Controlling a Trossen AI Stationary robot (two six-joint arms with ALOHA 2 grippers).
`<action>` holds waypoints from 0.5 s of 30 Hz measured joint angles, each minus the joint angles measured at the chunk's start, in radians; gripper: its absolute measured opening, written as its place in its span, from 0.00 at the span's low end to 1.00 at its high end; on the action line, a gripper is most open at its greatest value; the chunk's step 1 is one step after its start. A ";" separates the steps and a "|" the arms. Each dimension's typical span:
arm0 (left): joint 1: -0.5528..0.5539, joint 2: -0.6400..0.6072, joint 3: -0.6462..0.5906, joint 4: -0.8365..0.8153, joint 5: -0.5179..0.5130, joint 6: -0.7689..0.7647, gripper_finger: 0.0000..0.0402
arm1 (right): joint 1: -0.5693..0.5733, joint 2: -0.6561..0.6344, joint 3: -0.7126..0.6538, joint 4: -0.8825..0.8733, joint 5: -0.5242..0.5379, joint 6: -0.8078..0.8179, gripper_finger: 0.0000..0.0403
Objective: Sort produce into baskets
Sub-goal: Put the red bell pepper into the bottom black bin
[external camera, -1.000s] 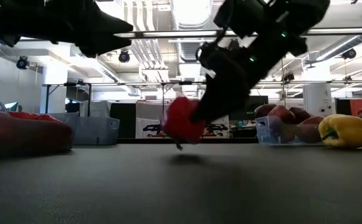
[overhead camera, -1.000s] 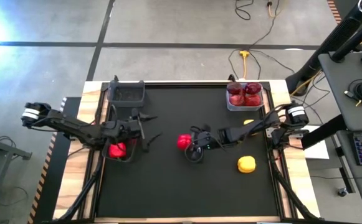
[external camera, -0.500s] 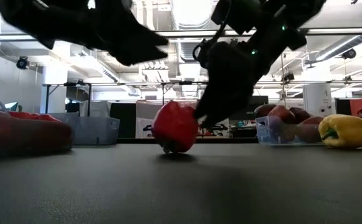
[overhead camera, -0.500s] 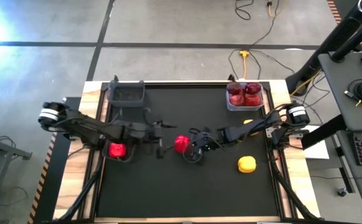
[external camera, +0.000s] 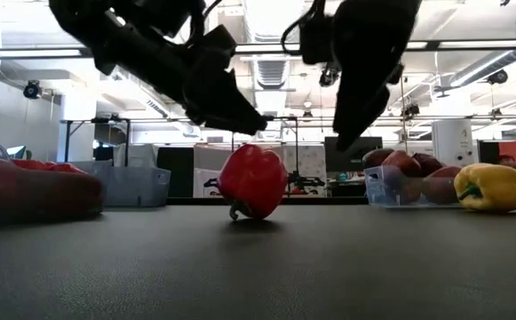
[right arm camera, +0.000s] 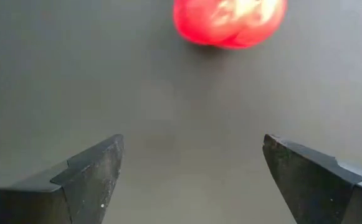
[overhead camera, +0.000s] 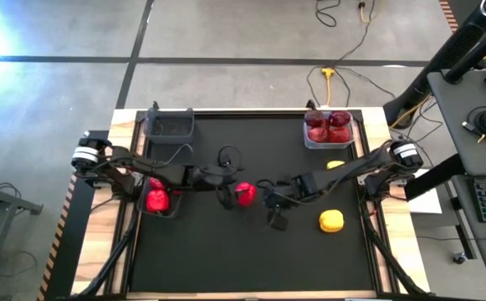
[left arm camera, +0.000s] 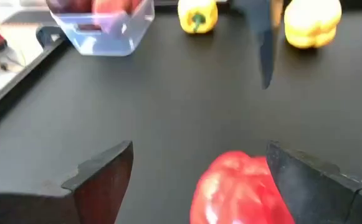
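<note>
Mid-table, a red pepper (overhead camera: 245,194) lies on the black mat, tipped on its side in the low view. Left gripper (overhead camera: 225,199) is right at its 9 o'clock side, jaws spread, pepper partly between the fingers (left arm camera: 103,171) but not pinched. Right gripper (overhead camera: 274,211) sits off the pepper toward 4 o'clock, jaws spread wide, holding nothing; mat between it and the pepper is bare.

Around:
- clear bluish basket (overhead camera: 329,138) at 1 o'clock, holds dark maroon fruits (overhead camera: 327,125)
- dark basket (overhead camera: 170,125) at 11 o'clock, contents can't be made out
- second dark basket (overhead camera: 169,209) at 9 o'clock, red pepper inside (overhead camera: 156,201), left arm crosses over it
- yellow pepper (overhead camera: 331,221) at 4 o'clock, loose, well apart from both grippers
- second yellow pepper (overhead camera: 335,165) at 3 o'clock, mostly hidden under the right arm

Low view: both arms hang over the pepper and leave the far edge visible; left basket is only a dark blur at the frame edge.
</note>
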 joint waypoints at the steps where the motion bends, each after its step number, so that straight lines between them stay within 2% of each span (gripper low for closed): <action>1: -0.005 0.001 0.008 -0.027 -0.006 -0.014 0.86 | 0.012 -0.002 0.000 -0.003 0.003 0.005 0.93; 6: -0.017 0.035 0.028 -0.056 -0.063 -0.108 0.87 | 0.062 -0.012 -0.005 -0.004 0.045 0.050 0.93; 15: -0.037 0.078 0.013 -0.021 -0.063 -0.187 0.96 | 0.099 -0.012 -0.009 -0.005 0.045 0.086 0.93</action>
